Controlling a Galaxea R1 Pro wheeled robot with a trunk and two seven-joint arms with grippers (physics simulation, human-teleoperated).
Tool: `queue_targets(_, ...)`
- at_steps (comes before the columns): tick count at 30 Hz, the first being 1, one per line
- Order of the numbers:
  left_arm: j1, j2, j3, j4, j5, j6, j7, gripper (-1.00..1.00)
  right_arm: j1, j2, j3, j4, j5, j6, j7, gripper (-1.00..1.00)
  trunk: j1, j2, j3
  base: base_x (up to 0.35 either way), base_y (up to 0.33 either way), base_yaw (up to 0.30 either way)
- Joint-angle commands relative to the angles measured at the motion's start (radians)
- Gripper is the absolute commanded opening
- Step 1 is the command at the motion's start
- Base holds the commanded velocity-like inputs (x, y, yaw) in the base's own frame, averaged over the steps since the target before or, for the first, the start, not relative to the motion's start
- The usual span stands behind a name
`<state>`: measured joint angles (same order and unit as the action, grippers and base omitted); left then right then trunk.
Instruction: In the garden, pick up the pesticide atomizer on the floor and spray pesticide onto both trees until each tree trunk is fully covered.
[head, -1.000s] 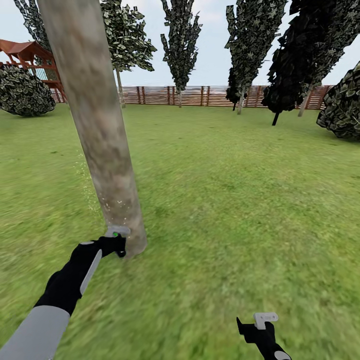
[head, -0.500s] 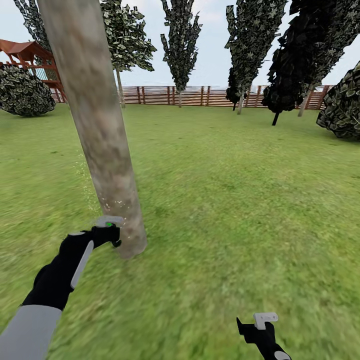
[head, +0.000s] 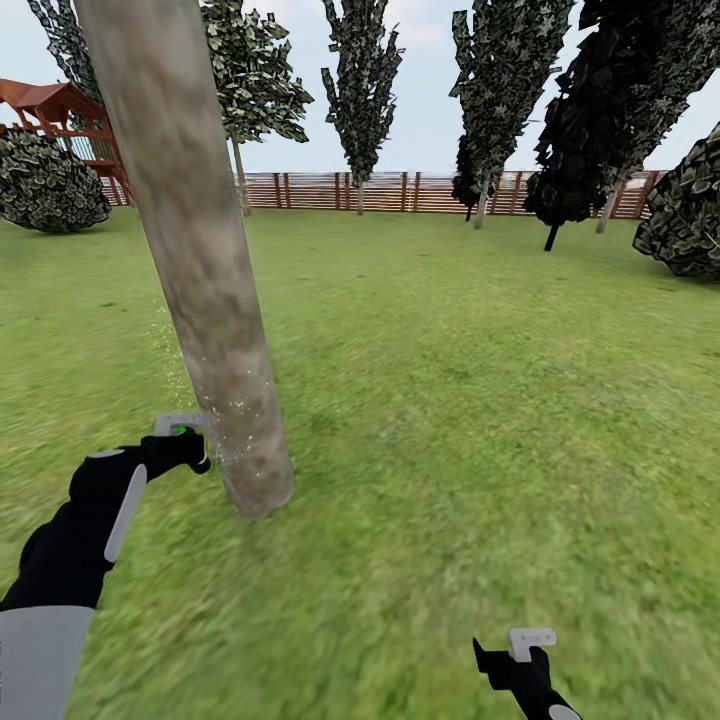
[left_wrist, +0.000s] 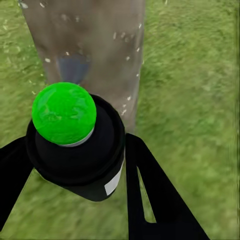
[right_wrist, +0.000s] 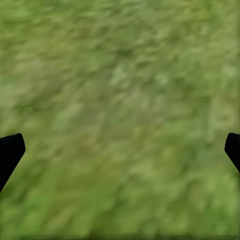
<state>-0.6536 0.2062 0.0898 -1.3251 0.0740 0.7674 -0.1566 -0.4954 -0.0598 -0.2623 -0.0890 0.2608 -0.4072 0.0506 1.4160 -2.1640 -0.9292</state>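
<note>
A thick pale mottled tree trunk (head: 200, 260) rises close in front of me on the left. Fine white pesticide specks (head: 235, 405) dot its lower bark and drift beside it. My left gripper (head: 183, 448) is shut on the pesticide atomizer (head: 180, 428), a black can with a green top (left_wrist: 64, 112), held just left of the trunk's base. In the left wrist view the nozzle faces the trunk (left_wrist: 85, 40) at short range. My right gripper (head: 522, 652) hangs open low at the right over bare grass, with its fingertips (right_wrist: 10, 150) wide apart.
Green lawn (head: 480, 400) stretches to a brown slat fence (head: 400, 192). Several tall dark-leaved trees (head: 360, 90) stand along it. Round bushes (head: 50, 185) sit at the far left and far right, and a red playhouse roof (head: 45, 100) shows behind the left bush.
My left arm has carried the atomizer left and slightly up, from in front of the trunk's base to its left side. More white specks show on the lower bark. The right arm stayed still.
</note>
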Motion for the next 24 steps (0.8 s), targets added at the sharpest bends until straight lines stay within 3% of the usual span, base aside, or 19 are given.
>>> queue_targets(1,0.0,-0.003,-0.005,-0.012,-0.004,0.008,0.0,-1.0,0.0,0.0,0.0,0.0,0.0,0.0,0.0,1.0,0.0,0.0,0.0,0.0,0.0,0.0)
queue_targets(2,0.001,-0.006,-0.022,-0.031,-0.005,0.033,0.0,-1.0,0.0,0.0,0.0,0.0,0.0,0.0,0.0,1.0,0.0,0.0,0.0,0.0,0.0,0.0)
queue_targets(4,0.002,-0.01,-0.089,-0.07,-0.004,0.095,0.001,-1.0,0.0,0.0,0.0,0.0,0.0,0.0,0.0,1.0,0.0,0.0,0.0,0.0,0.0,0.0)
queue_targets(6,0.001,-0.022,-0.115,-0.09,-0.004,0.113,0.002,-1.0,0.0,0.0,0.0,0.0,0.0,0.001,0.0,1.0,0.0,0.0,0.0,0.0,0.0,0.0)
queue_targets(8,-0.001,-0.034,-0.119,-0.098,-0.006,0.118,0.003,-1.0,0.0,0.0,0.0,0.0,0.0,0.0,0.0,1.0,0.0,0.0,0.0,0.0,0.0,0.0)
queue_targets(10,-0.022,-0.027,-0.107,-0.101,-0.008,0.127,0.003,-1.0,0.0,0.0,0.0,0.0,0.0,0.001,0.0,1.0,0.0,0.0,0.0,0.0,0.0,0.0)
queue_targets(12,-0.037,-0.024,-0.073,-0.101,-0.008,0.155,0.003,-1.0,0.0,0.0,0.0,0.0,0.0,0.001,0.0,1.0,0.0,0.0,0.0,0.0,0.0,0.0)
queue_targets(14,-0.065,-0.021,-0.015,-0.102,-0.01,0.195,0.002,-1.0,0.0,0.0,0.0,0.0,0.0,0.001,0.0,1.0,0.0,0.0,0.0,0.0,0.0,0.0)
queue_targets(15,-0.067,-0.016,-0.007,-0.102,-0.012,0.199,0.002,-1.0,0.0,0.0,0.0,0.0,0.0,0.001,0.0,1.0,0.0,0.0,0.0,0.0,0.0,0.0)
queue_targets(19,-0.066,-0.021,-0.019,-0.098,-0.016,0.202,0.004,-1.0,0.0,0.0,0.0,0.0,0.0,0.001,0.0,1.0,0.0,0.0,0.0,0.0,0.0,0.0)
queue_targets(22,-0.072,-0.038,-0.101,-0.094,-0.017,0.199,0.016,-1.0,0.0,0.0,0.0,0.0,0.0,0.001,0.0,1.0,0.0,0.0,0.0,0.0,0.0,0.0)
queue_targets(24,-0.086,-0.04,-0.104,-0.09,-0.018,0.199,0.018,-1.0,0.0,0.0,0.0,0.0,0.0,0.001,0.0,1.0,0.0,0.0,0.0,0.0,0.0,0.0)
